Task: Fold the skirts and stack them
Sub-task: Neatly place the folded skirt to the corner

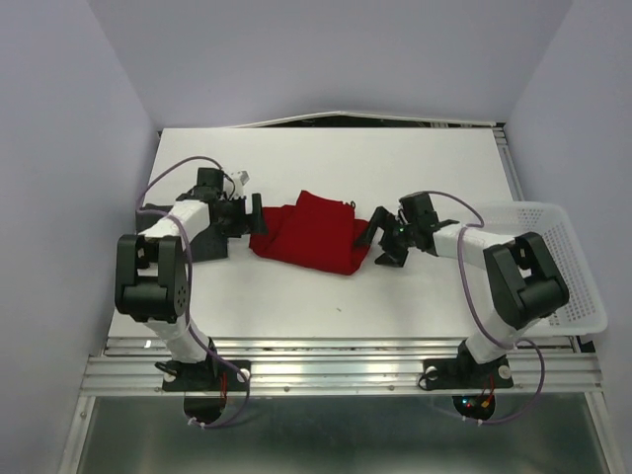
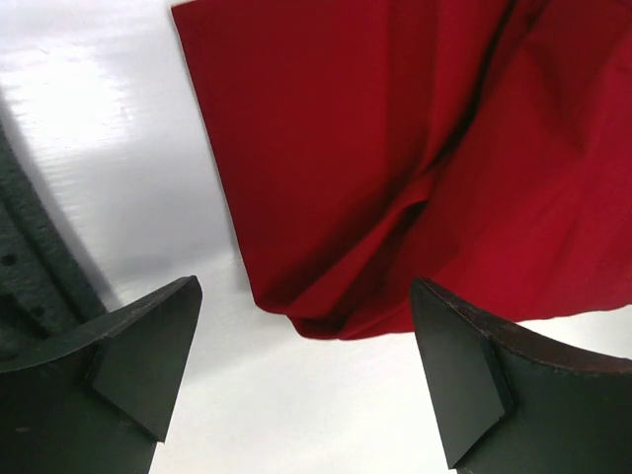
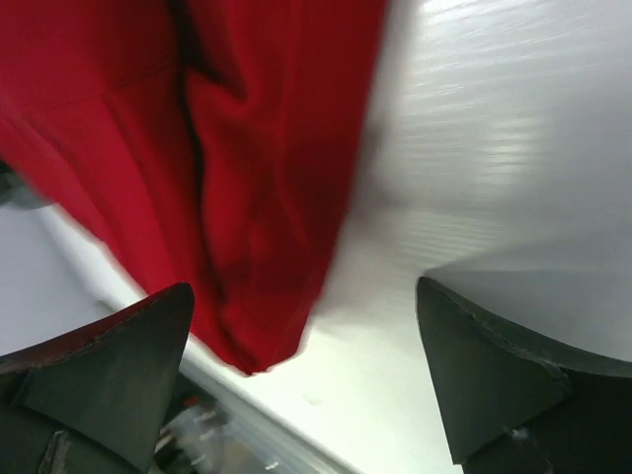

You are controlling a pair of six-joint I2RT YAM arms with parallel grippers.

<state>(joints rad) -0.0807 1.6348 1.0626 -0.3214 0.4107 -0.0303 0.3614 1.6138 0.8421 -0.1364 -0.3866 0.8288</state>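
A bright red skirt lies folded into a rough rectangle in the middle of the white table. My left gripper sits just off its left edge, open, with nothing between its fingers. In the left wrist view the red skirt ends in a folded corner just ahead of the open gripper. My right gripper is at the skirt's right edge, also open and empty. In the right wrist view the red skirt hangs blurred ahead of the open gripper, partly behind the left finger.
A white mesh basket stands at the table's right edge, beside the right arm. Grey walls close in the left, right and back. Metal rails run along the near edge by the arm bases.
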